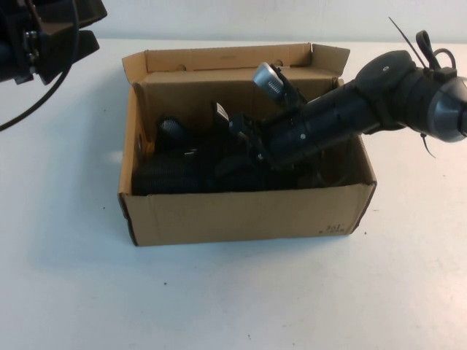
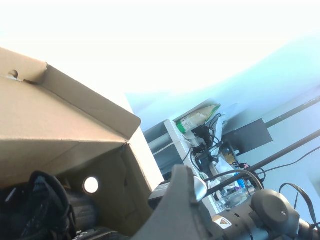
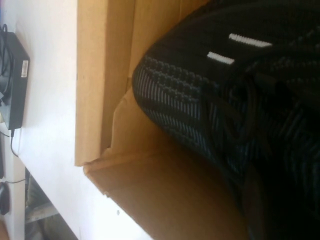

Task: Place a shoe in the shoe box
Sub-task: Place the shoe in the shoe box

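Observation:
The brown cardboard shoe box [image 1: 248,215] stands open in the middle of the table, its lid flap [image 1: 233,57] raised at the back. Black ribbed-knit shoe material [image 1: 175,175] fills its floor. My right arm slants down into the box from the right. Its right gripper [image 1: 244,138] is low among the laces, shut, and what it touches is hidden in the dark. The right wrist view shows a black sneaker [image 3: 200,95] with short white bars [image 3: 250,40] against the box wall [image 3: 150,190]. My left gripper [image 1: 55,33] hangs open and empty above the table's far left corner.
The left wrist view looks past the box's side flap [image 2: 75,110] and a round hole [image 2: 91,185] to the right arm [image 2: 270,210] and a cluttered shelf [image 2: 200,120]. A black power adapter [image 3: 15,85] lies on the white table [image 1: 233,306] beyond the box.

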Action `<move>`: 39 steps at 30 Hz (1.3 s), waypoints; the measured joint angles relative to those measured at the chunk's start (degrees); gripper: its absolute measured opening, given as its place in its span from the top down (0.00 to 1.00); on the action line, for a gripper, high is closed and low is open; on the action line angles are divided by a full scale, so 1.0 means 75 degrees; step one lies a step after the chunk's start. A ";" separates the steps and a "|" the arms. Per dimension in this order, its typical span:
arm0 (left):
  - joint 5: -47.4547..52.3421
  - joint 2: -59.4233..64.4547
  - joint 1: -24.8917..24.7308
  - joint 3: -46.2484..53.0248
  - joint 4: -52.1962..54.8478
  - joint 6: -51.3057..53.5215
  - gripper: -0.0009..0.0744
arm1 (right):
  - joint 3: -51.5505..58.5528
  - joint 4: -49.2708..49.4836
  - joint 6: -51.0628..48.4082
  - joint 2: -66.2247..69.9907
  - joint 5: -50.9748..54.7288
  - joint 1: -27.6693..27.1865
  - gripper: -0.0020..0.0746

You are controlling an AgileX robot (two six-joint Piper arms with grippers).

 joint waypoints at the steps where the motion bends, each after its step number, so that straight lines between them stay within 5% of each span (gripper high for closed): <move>1: 0.0000 0.0000 0.0000 0.0000 0.0000 0.0000 0.24 | -0.0012 -0.0013 0.0000 0.0000 0.0000 0.0000 0.97; 7: 0.0000 0.0000 0.0000 0.0000 0.0000 0.0000 0.24 | -0.0012 -0.0030 0.0029 0.0000 -0.0014 0.0000 0.93; 15: 0.0000 0.0000 0.0000 0.0000 0.0000 0.0000 0.24 | -0.0094 -0.0030 0.0147 0.0000 -0.0033 0.0000 0.44; 17: 0.0000 0.0000 0.0000 0.0000 0.0000 0.0000 0.24 | -0.0164 -0.0030 0.0163 0.0000 -0.0033 0.0000 0.39; 39: 0.0000 0.0000 0.0000 0.0000 0.0000 0.0000 0.24 | -0.1245 -0.2671 0.1557 -0.0360 0.1114 -0.0147 0.38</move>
